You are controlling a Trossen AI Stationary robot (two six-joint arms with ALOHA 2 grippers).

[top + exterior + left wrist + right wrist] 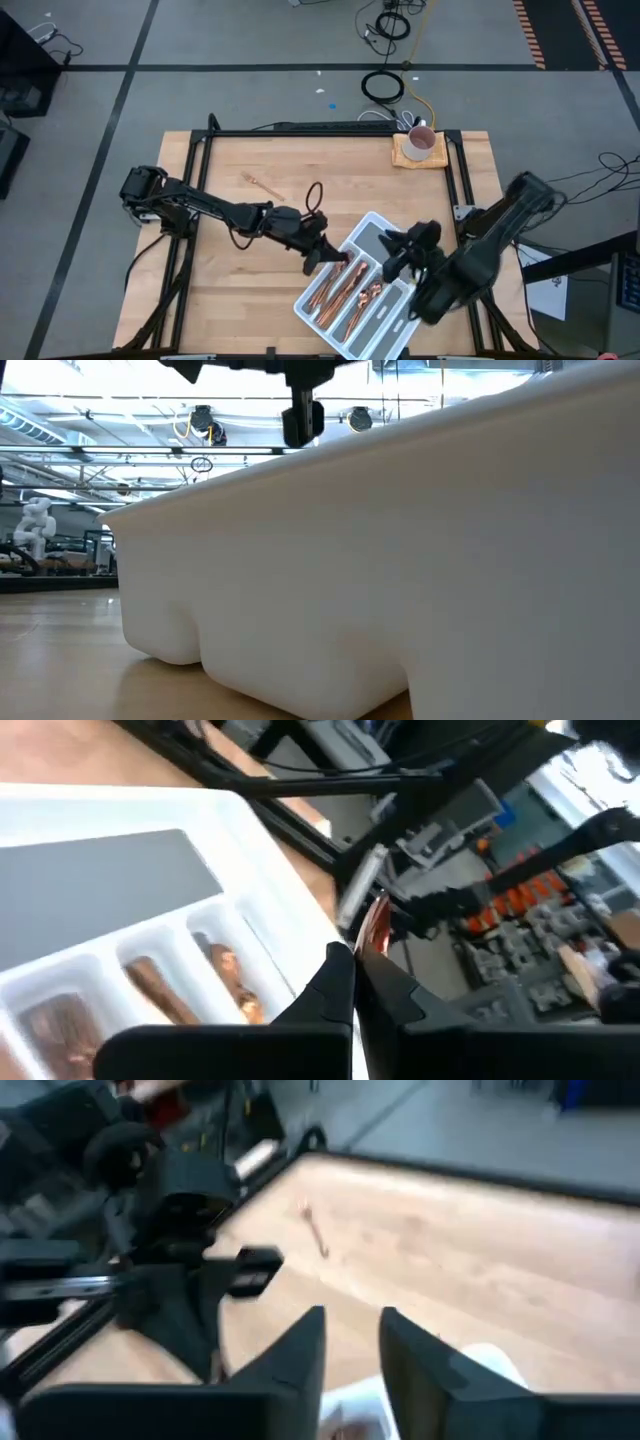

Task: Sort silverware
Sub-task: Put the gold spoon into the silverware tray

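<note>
The white divided tray (372, 232) lies slantwise near the table's front edge, and its wall (400, 540) fills the low view. Several copper pieces of silverware (345, 290) lie in its narrow compartments (160, 990). Another copper piece (262, 183) lies alone on the wood at the far left (316, 1232). My left gripper (325, 252) (352, 970) is at the tray's left side, shut on a copper piece (375, 925). Over the tray's right part my right gripper (393, 258) (352, 1342) hangs open, with nothing between its fingers. My left gripper pinches a copper piece of silverware between its two fingers. A shiny end (377, 920) sticks out past the fingertips, and the fingers hide the rest. The fingers reach nearly level from the table's left, by the tray's edge.
A white mug (420, 143) stands on a small wooden board at the table's far right corner. A black frame (300, 130) runs along the table's far edge and sides. Bare wood stretches between the tray and the far edge.
</note>
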